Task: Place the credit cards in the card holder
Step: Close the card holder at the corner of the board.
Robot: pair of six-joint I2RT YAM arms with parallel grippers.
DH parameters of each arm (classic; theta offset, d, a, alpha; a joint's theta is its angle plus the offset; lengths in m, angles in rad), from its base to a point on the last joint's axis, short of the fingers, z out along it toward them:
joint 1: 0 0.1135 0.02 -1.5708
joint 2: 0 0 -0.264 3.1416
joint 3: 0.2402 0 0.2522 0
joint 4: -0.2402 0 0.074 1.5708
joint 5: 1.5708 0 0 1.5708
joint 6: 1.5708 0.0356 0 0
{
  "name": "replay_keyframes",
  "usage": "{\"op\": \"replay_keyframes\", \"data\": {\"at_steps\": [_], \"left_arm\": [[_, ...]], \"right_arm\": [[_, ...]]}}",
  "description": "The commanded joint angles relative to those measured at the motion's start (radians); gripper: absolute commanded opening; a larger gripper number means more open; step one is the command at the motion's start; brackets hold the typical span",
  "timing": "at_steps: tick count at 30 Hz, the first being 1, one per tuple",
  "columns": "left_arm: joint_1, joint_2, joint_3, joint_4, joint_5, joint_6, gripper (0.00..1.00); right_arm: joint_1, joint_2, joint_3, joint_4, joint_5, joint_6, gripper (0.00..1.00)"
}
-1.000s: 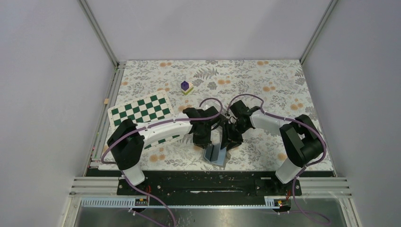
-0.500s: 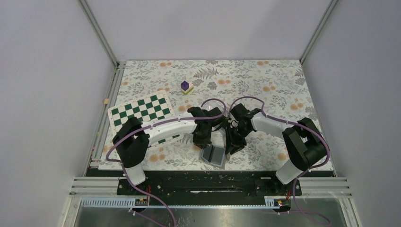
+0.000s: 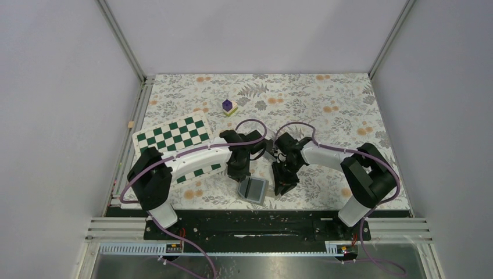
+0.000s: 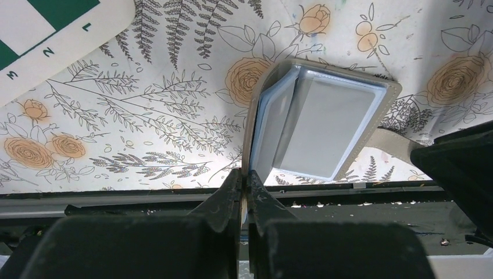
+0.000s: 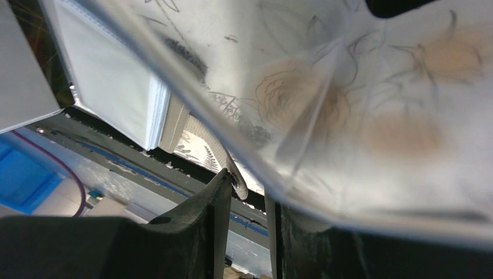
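On table (image 3: 349, 104), holder (image 4: 325, 122) lies open near the front edge; left gripper (image 4: 245, 174) clamped on its left cover; right gripper (image 5: 247, 187) by the strap (image 4: 390, 142), jaws slightly apart, grasp unclear. Risk: thin pinch, cover slips out, holder flops shut. Its sleeves look empty; no cards seen.

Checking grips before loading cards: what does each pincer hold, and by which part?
The left pincer pinches the grey-brown folding card holder by the edge of its raised cover. Whether the right pincer grips anything cannot be told.

Plain grey walls (image 3: 256, 35), floral tablecloth (image 3: 337, 99), metal corner posts (image 3: 120, 38)
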Motion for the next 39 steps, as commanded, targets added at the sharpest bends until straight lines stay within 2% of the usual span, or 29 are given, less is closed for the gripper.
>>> {"op": "replay_keyframes", "data": {"at_steps": [1,7,10,13,18,24,26,32,36,39], "left_arm": [[-0.003,-0.038,0.011,-0.005,-0.01,-0.017,0.0],[-0.025,0.029,0.059,0.0,0.02,0.0,0.0],[-0.04,0.051,0.089,0.002,0.038,-0.003,0.02],[-0.049,0.059,0.103,0.022,0.066,-0.005,0.1],[-0.054,0.055,0.075,0.099,0.167,-0.006,0.22],[-0.055,0.029,-0.024,0.309,0.349,-0.026,0.4],[-0.054,0.029,-0.059,0.376,0.401,-0.037,0.43],[-0.046,0.055,-0.153,0.535,0.504,-0.072,0.44],[-0.026,0.057,-0.235,0.675,0.571,-0.106,0.43],[-0.011,0.052,-0.264,0.684,0.568,-0.095,0.4]], "right_arm": [[0.03,0.028,0.035,-0.027,0.076,-0.006,0.34],[0.038,0.042,0.038,-0.022,0.067,-0.004,0.34],[0.038,0.035,0.027,-0.01,0.045,0.004,0.29],[0.038,0.034,0.018,0.011,0.013,0.015,0.21],[0.038,0.036,0.017,0.019,-0.008,0.022,0.0],[0.038,0.023,0.017,0.019,-0.01,0.032,0.0],[0.038,0.012,0.019,0.015,-0.011,0.037,0.0],[0.039,-0.018,0.035,0.009,-0.036,0.054,0.03],[0.036,-0.041,0.051,0.0,-0.047,0.065,0.12],[0.035,-0.057,0.069,-0.004,-0.06,0.074,0.19]]}}
